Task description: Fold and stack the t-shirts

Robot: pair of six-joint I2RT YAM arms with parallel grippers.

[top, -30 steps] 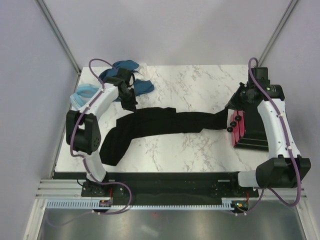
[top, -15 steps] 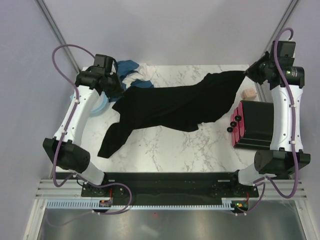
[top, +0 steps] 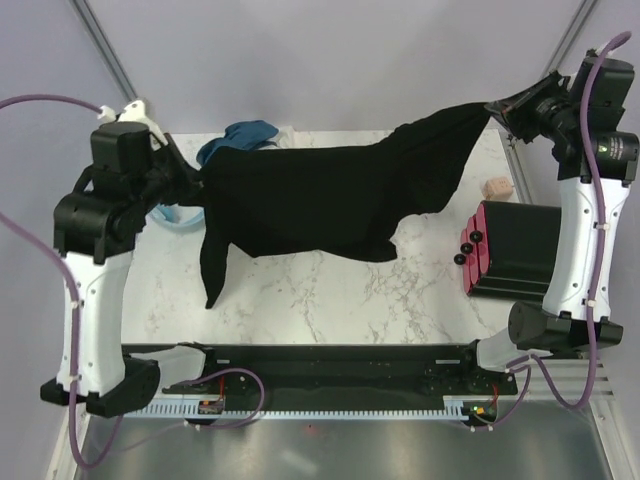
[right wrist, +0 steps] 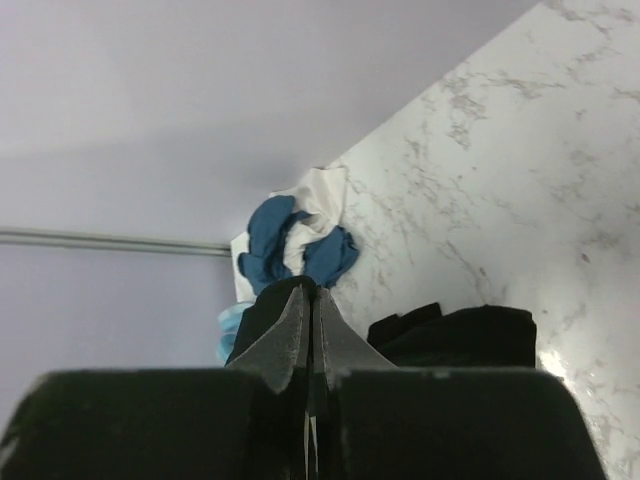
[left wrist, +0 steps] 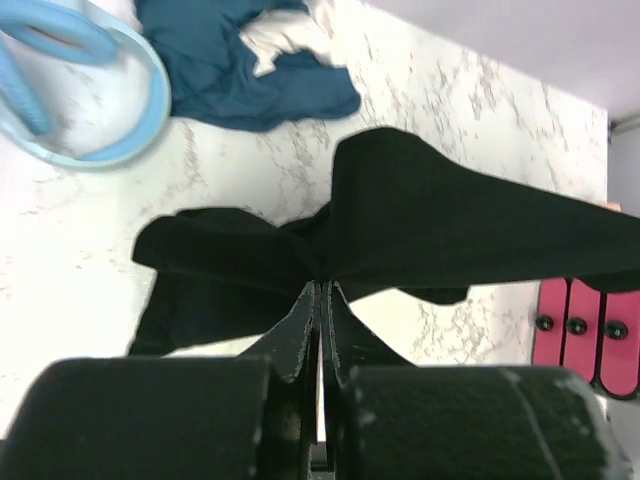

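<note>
A black t-shirt (top: 330,200) hangs stretched in the air between both grippers, above the marble table (top: 330,290). My left gripper (top: 196,178) is shut on its left end; the pinch also shows in the left wrist view (left wrist: 322,282). My right gripper (top: 492,108) is shut on its right end, high at the back right, and the pinch shows in the right wrist view (right wrist: 310,291). One sleeve (top: 213,270) dangles down at the left. A heap of teal-blue and white shirts (top: 240,136) lies at the back left, also in the left wrist view (left wrist: 250,60).
A light blue ring-shaped item (top: 180,215) lies at the left edge. A black box with a pink side (top: 505,248) stands at the right. A small pinkish-beige block (top: 495,188) sits behind it. Grey walls close in the back.
Both arms have risen and spread apart, lifting the black t-shirt off the table. It went from a long bunch on the surface to hanging stretched in the air.
</note>
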